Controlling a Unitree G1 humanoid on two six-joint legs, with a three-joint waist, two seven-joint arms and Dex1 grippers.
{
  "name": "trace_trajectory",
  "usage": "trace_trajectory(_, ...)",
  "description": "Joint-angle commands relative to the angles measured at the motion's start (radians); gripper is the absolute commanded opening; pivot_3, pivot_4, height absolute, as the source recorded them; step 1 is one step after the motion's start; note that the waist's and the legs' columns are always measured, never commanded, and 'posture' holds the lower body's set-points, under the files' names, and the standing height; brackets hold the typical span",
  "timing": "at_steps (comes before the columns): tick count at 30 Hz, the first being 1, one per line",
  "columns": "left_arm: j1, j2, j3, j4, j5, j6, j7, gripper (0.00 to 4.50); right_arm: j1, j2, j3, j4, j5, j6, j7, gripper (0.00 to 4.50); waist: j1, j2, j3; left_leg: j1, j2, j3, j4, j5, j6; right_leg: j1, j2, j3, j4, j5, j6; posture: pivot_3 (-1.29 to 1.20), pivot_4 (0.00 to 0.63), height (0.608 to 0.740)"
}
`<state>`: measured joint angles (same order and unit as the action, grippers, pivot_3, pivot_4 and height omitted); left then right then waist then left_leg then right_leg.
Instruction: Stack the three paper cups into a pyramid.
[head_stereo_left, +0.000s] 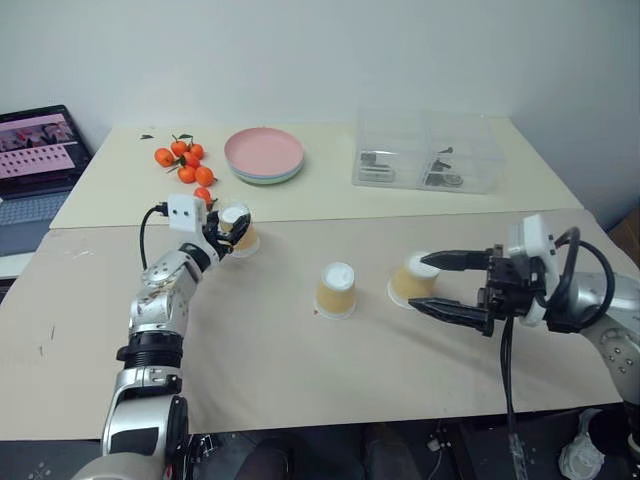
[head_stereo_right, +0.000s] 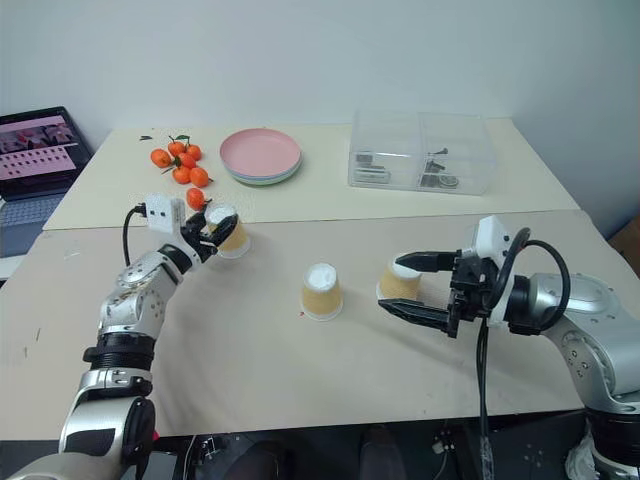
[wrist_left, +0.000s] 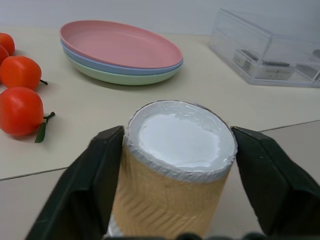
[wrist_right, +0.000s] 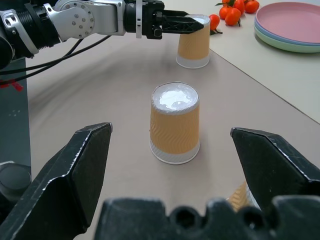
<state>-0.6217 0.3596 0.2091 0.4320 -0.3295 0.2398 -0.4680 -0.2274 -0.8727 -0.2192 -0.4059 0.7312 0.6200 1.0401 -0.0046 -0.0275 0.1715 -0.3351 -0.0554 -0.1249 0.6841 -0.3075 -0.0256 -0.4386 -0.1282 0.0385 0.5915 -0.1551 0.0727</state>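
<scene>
Beige table (head_stereo_left: 300, 380): left gripper (wrist_left: 177, 150) pinches an upturned paper cup (wrist_left: 172, 170); lift straight, squeezing gently. Right gripper (head_stereo_left: 445, 285) spread wide.

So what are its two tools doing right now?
Left tool: closed on a paper cup.
Right tool: open near another cup, not gripping.

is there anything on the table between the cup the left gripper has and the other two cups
Nothing visible. The left gripper is shut on the left cup, and only bare table lies between it and the middle cup and the right cup.
</scene>
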Motion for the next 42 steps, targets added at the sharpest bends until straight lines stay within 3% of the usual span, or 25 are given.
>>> trace_trajectory(1,0.004,0.009,-0.029,-0.034,0.026,-0.017,-0.025,2.43,-0.001,-0.018,-0.046,-0.036,0.030,0.005,-0.003,4.50,0.000,0.000,0.000,0.000,0.000,0.000,0.000,0.000,0.000,0.000,0.000,0.000,0.000,0.000,0.000,0.00,0.150,0.728)
trace_trajectory(6,0.033,0.026,-0.146,-0.218,-0.005,0.042,-0.204,2.43,-0.015,-0.018,-0.037,-0.023,0.024,-0.002,0.001,4.50,0.001,0.000,0.000,0.000,0.000,0.000,0.000,0.000,0.000,0.000,0.000,0.000,0.000,0.000,0.000,0.00,0.150,0.728)
trace_trajectory(10,0.119,0.106,-0.259,-0.381,-0.009,0.080,-0.391,2.43,-0.026,-0.014,-0.026,-0.013,0.016,-0.008,0.004,4.50,-0.004,0.000,0.000,-0.001,0.000,0.000,0.000,0.000,0.000,0.000,0.000,0.000,0.000,0.000,0.000,0.00,0.150,0.728)
trace_trajectory(14,0.194,0.173,-0.277,-0.437,-0.027,0.103,-0.475,2.43,-0.030,-0.009,-0.023,-0.010,0.011,-0.012,0.001,4.50,-0.019,0.000,0.000,0.000,0.000,0.001,0.000,-0.001,0.001,0.000,0.000,0.001,0.001,0.000,0.000,0.00,0.150,0.728)
trace_trajectory(19,0.219,0.201,-0.263,-0.449,-0.035,0.121,-0.487,2.43,-0.015,-0.007,-0.031,-0.020,0.017,-0.012,-0.003,4.50,-0.011,0.001,0.000,0.002,0.000,0.001,0.000,-0.001,0.001,0.002,0.000,0.001,0.001,-0.003,0.005,0.00,0.150,0.728)
trace_trajectory(42,0.243,0.214,-0.208,-0.533,-0.132,0.292,-0.462,2.43,-0.046,-0.012,-0.015,0.009,0.007,-0.016,0.016,4.50,-0.013,0.001,0.000,0.002,0.000,0.001,0.000,-0.001,0.001,0.002,0.000,0.001,0.001,-0.001,0.001,0.00,0.150,0.728)
